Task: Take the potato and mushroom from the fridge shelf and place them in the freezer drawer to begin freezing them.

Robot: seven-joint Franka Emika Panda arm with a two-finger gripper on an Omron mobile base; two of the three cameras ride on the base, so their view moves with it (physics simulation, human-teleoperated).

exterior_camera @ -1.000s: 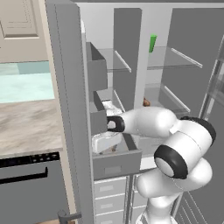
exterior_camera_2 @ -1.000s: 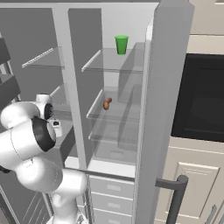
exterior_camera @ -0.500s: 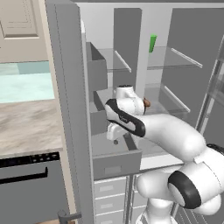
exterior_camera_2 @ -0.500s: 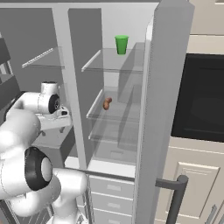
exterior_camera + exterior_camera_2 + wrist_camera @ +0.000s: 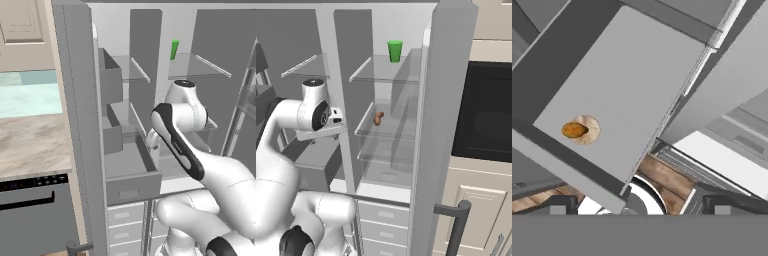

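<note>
"Over the freezer drawer [image 5: 637, 75], how does the hand [image 5: 639, 205] look?"

"Spread wide, its 2 fingertips far apart, with nothing between them. It hangs above the drawer and looks down into it."

"And the food?"

"1 tan round piece with a brown end, seemingly the mushroom [image 5: 582, 130], lies on the drawer's floor near a corner. The other, a small brown potato [image 5: 378, 118], sits on the fridge shelf [image 5: 371, 135] in the right compartment."

Kitchen, as I see it from the base.
Marble-look counter [image 5: 30, 145], dark dishwasher [image 5: 35, 220] left; black oven [image 5: 483, 115] and cream cabinets [image 5: 476, 210] right.
</note>
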